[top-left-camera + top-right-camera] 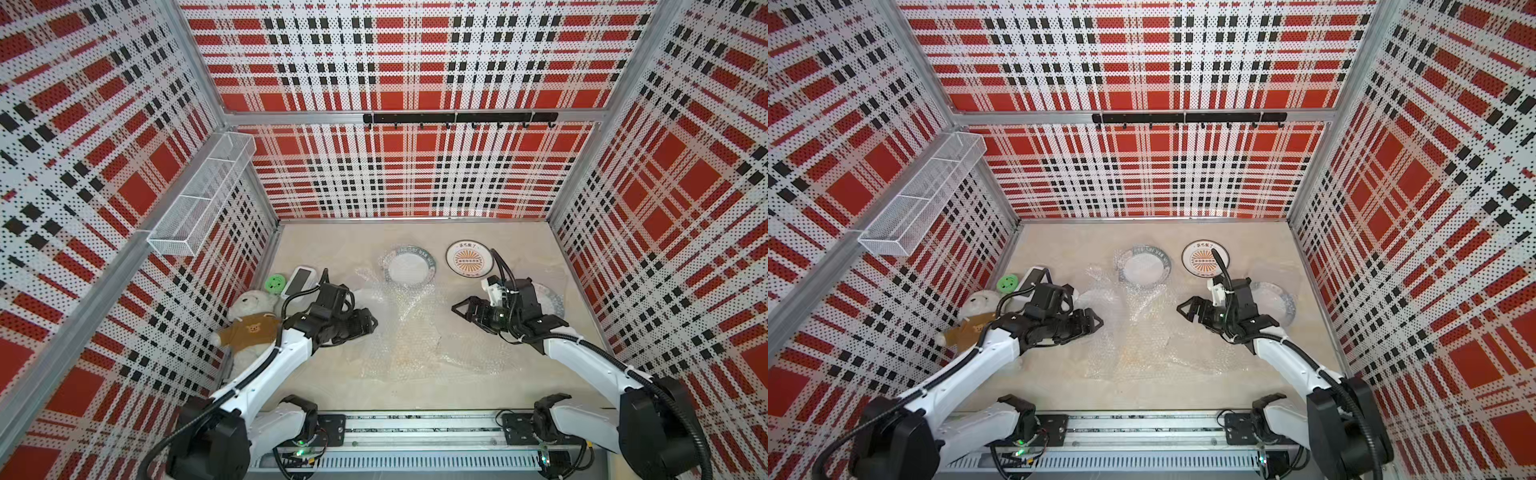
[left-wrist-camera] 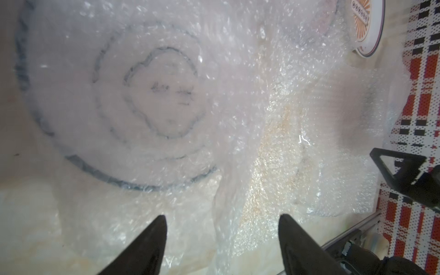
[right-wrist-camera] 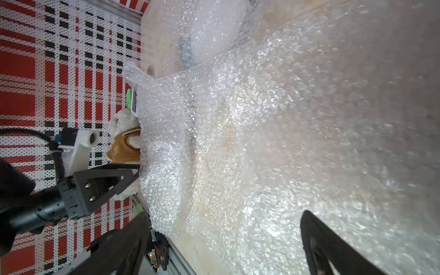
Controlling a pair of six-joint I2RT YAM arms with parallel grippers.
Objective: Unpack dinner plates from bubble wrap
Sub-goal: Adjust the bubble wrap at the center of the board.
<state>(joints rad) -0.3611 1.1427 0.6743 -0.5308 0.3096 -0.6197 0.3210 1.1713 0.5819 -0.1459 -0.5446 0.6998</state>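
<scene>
Across the middle of the table (image 1: 324,249), crumpled bubble wrap (image 1: 415,316) is lying between your arms. Your left gripper (image 1: 371,322) is hanging at 9 o'clock, jaws wide and holding nothing. Your right gripper (image 1: 458,309), at 3, is gaping even wider and is also empty. A bare plate (image 1: 469,258) is sitting at 1 o'clock. A face-up plate (image 1: 409,268) at 12 is lying veiled by wrap. A third plate (image 1: 550,301), seemingly under film, is hiding behind your right wrist. A teddy bear (image 1: 249,320), green disc (image 1: 275,284) and white device (image 1: 300,280) are crowding the 10 o'clock edge.
</scene>
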